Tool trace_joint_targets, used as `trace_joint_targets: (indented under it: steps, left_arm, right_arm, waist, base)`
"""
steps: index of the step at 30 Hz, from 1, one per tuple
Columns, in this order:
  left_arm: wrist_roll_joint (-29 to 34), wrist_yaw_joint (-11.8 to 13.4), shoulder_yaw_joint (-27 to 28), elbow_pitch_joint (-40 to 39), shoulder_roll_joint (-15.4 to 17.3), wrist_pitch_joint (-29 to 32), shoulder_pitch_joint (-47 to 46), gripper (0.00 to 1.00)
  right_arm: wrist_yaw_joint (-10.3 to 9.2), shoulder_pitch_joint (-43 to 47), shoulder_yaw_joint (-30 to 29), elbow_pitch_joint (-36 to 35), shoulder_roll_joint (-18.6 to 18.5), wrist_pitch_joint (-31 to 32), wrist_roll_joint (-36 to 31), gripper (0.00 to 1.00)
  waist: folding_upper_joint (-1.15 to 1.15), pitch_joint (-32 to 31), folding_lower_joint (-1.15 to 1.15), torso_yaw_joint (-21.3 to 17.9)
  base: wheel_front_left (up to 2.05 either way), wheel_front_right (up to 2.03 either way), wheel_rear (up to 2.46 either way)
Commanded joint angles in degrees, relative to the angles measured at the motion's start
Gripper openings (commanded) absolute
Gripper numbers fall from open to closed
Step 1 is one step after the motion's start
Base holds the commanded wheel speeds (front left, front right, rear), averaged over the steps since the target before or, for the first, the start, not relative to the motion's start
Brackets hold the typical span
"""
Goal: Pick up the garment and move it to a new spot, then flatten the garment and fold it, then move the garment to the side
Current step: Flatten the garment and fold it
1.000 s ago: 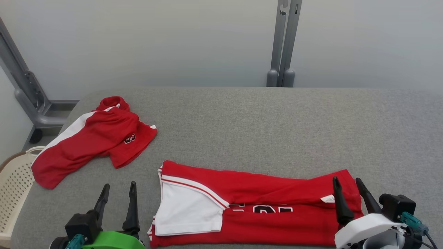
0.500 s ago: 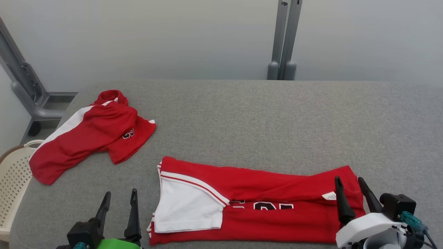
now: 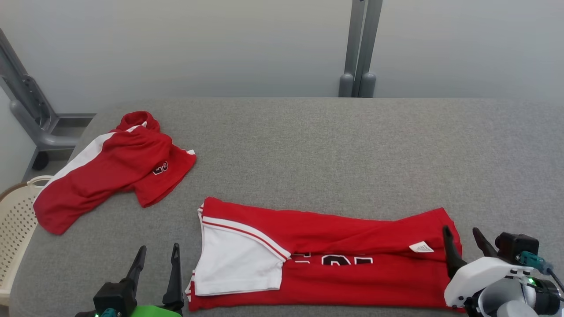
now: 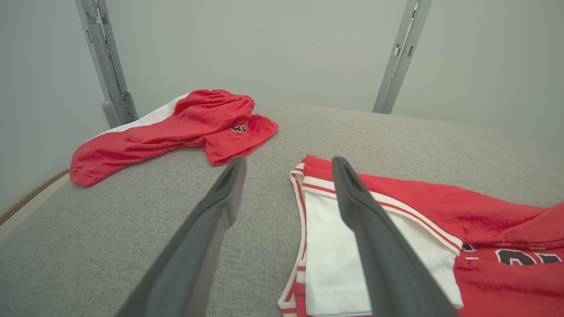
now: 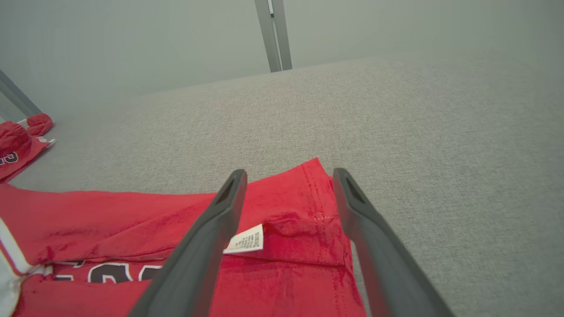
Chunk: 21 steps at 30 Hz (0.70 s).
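Two pincers, both spread wide and holding nothing. My left pincer [image 3: 159, 248] sits low over the grey counter [image 3: 330, 145], and the jersey [image 3: 343, 229] starts just to its right. The jersey's white panel end lies beside that pincer's right finger, and in the left wrist view the finger crosses over the panel's edge. From there the jersey runs as a long red strip, folded lengthwise and flat on the counter, across to my right pincer [image 3: 461, 230]. That pincer is over the hem end, its fingers straddling the far corner. The white label [image 3: 421, 247] lies just left of its left finger. Whether either pincer's tips touch the cloth I cannot tell. Ahead and left of my left pincer, well apart from the jersey, red shorts [image 3: 110, 171] lie rumpled near the counter's corner. Further left, beyond the counter's edge, is a cream basket [image 3: 13, 229].
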Motion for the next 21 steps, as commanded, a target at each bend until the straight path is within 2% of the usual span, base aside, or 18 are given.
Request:
trace_joint_targets:
  steps: [1,3,12,21]
  left_arm:
    - [0.6,-0.3,0.3,0.1,0.0,0.0,-0.8,1.00]
    - [0.7,-0.4,0.4,0.2,0.0,0.0,-0.8,1.00]
    - [0.5,-0.9,-0.2,1.0,-0.3,0.0,-1.3,1.00]
    - [0.8,-1.3,-0.1,1.6,-0.4,0.0,-1.9,1.00]
  right_arm:
    - [-0.02,-0.9,-2.1,0.5,-0.2,4.1,-0.7,1.00]
    - [-0.02,-1.2,-2.8,0.3,-0.2,6.5,-1.7,1.00]
    - [-0.02,-2.3,-8.9,-0.7,-0.2,24.3,-4.4,1.00]
    - [-0.02,-1.2,-11.1,-0.8,-0.2,28.3,-3.8,1.00]
  waist:
    - [0.00,0.2,0.00,-0.1]
    - [0.00,0.3,0.00,-0.1]
    - [0.00,2.2,0.00,0.8]
    - [0.00,3.9,0.00,2.2]
  base:
    - [0.00,0.00,0.00]
    - [0.00,0.00,0.00]
    - [0.00,0.00,0.00]
    - [0.00,0.00,0.00]
